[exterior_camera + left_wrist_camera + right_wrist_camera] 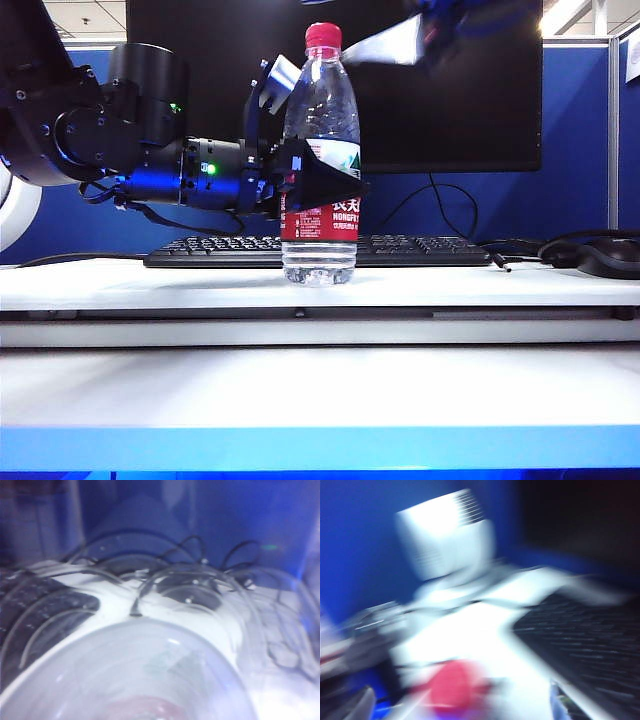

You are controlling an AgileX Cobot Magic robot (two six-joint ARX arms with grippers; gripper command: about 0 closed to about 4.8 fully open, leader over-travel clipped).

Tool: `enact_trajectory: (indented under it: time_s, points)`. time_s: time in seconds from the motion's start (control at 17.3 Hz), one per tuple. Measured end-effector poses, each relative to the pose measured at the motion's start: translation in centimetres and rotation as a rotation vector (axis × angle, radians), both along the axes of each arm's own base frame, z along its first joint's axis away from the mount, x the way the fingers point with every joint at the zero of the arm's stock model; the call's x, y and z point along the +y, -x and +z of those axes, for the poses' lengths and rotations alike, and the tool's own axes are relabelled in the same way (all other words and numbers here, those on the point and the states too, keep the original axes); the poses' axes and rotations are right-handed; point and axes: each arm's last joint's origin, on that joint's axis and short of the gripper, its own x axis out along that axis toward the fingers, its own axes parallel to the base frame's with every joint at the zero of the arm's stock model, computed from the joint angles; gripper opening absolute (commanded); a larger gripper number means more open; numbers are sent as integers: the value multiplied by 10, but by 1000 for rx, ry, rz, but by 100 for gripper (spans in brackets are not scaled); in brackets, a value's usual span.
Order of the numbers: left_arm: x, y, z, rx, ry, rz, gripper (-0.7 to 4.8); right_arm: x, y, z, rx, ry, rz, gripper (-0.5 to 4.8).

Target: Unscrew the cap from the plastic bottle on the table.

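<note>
The plastic bottle (320, 120) stands upright on the white table (320, 385), with the red cap (323, 36) on its neck. My left gripper (306, 145) comes in from the left and is shut on the bottle's middle, one black finger (328, 180) across the label. In the left wrist view the clear bottle (150, 675) fills the near field and hides the jaws. My right gripper (420, 35) is a blur up and to the right of the cap, apart from it. In the right wrist view the cap (454, 684) lies between widely spread fingertips (362, 705), untouched.
A black keyboard (220, 250) lies right behind the bottle, under a dark monitor (450, 100). A black mouse (610, 255) and cables (520, 248) sit at the back right. Blue partition walls close off the back. The table's blue front edge (320, 448) is near the camera.
</note>
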Motion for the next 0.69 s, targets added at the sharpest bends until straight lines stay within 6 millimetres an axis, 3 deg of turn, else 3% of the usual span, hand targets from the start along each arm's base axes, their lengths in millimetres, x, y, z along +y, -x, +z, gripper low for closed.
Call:
enact_trajectory:
  time_s: [0.12, 0.23, 0.35, 0.52, 0.58, 0.69]
  points:
    - [0, 0, 0, 0, 0, 3, 236, -13, 12, 14, -10, 40, -223, 479]
    - [0, 0, 0, -1, 0, 8, 236, -8, 28, 23, -20, 49, -295, 479]
    - [0, -1, 0, -2, -1, 27, 235, 18, 50, 32, -64, 39, -353, 479]
    - [1, -1, 1, -7, 0, 45, 235, 60, 76, 23, -101, 113, -583, 479]
    - [1, -2, 1, -8, 0, 48, 235, 79, 84, 17, -134, 132, -583, 479]
    - [1, -1, 1, -8, 0, 49, 235, 93, 81, 8, -142, 126, -580, 479]
